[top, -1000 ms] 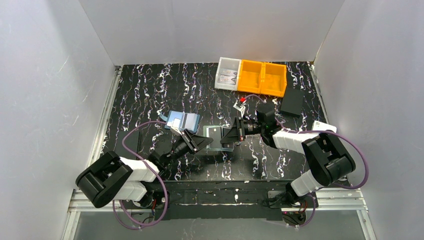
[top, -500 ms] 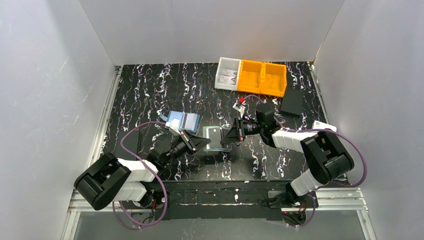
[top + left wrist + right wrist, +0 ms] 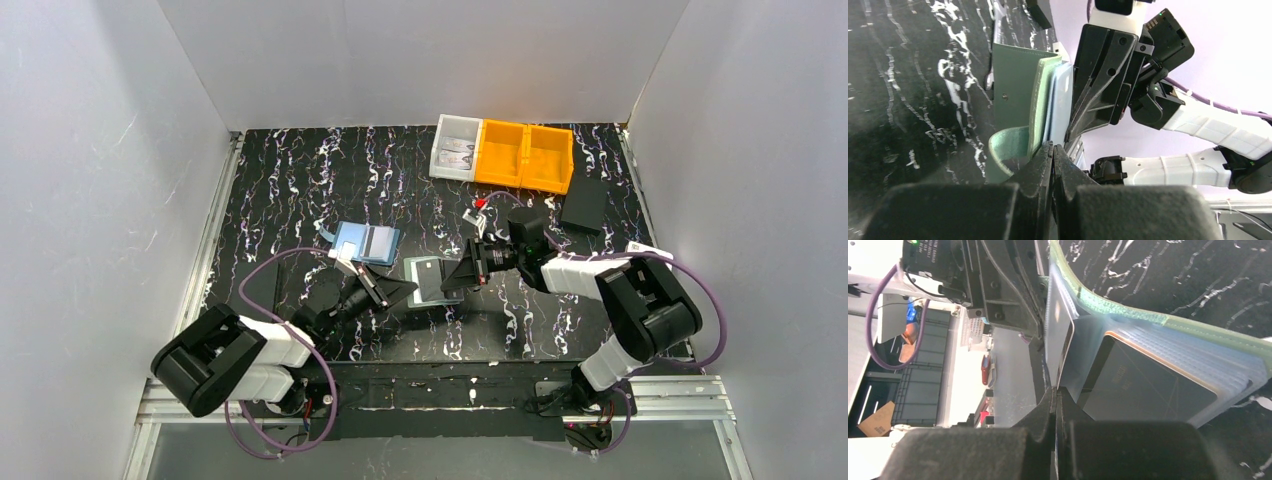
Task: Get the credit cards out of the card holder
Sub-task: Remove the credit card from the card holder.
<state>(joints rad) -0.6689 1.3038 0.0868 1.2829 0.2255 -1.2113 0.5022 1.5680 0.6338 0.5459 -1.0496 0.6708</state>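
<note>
The sage-green card holder (image 3: 424, 279) is held open above mid-table between both grippers, a black card showing on it. In the left wrist view one green panel (image 3: 1015, 95) stands upright with a pale grey-blue card (image 3: 1062, 97) against it. My left gripper (image 3: 1053, 147) is shut on that panel's lower edge. In the right wrist view the grey-blue card (image 3: 1058, 325) stands on edge, and my right gripper (image 3: 1054, 390) is shut on its lower edge. A black card (image 3: 1143, 385) with an orange rim sits in a translucent slot of the card holder (image 3: 1168, 322).
A light-blue flat rectangle with a dark stripe (image 3: 366, 242) lies left of the holder. Orange bins (image 3: 523, 155) and a clear bin (image 3: 455, 147) stand at the back. A black box (image 3: 584, 207) sits back right, and a small red-and-white part sits on the right gripper.
My left gripper has closed at the holder's edge. The holder and both grippers have moved slightly down.
</note>
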